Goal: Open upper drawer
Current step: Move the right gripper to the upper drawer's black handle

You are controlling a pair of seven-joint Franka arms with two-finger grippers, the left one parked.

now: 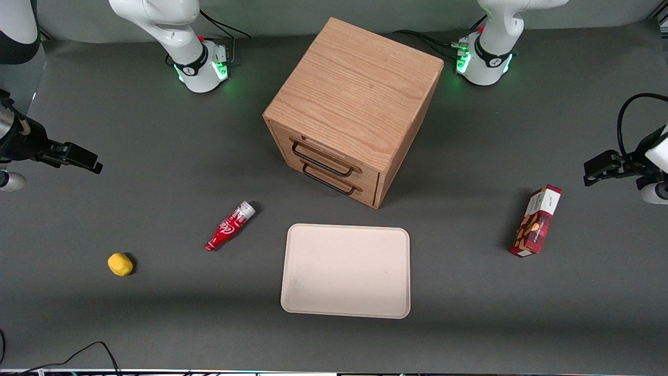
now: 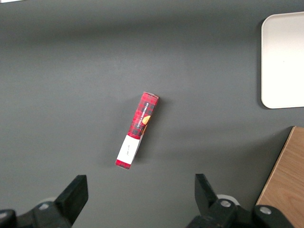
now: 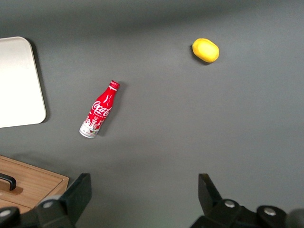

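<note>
Above bare table at the working arm's end, well apart from the cabinet [image 1: 355,104], the gripper [image 3: 145,199] hangs w/ jaws wide open, holding nothing. Upper drawer [image 1: 326,156] is shut, directly above the lower drawer [image 1: 334,180]; front faces the tray [image 1: 345,270] at an angle, its handle [image 1: 322,160] running lengthwise across the front.

The working arm [image 1: 156,21] is cased in glossy white shells, with a black ring band near its round base [image 1: 203,70], where green lights are lit and black cables are plugged in. A small red part, possibly a button, is seen above the band. The gripper [image 3: 142,199] is matte black; its two blocky, wedge-shaped fingers [image 3: 78,194] stand wide apart, and round silver screw heads are set in its body.
</note>
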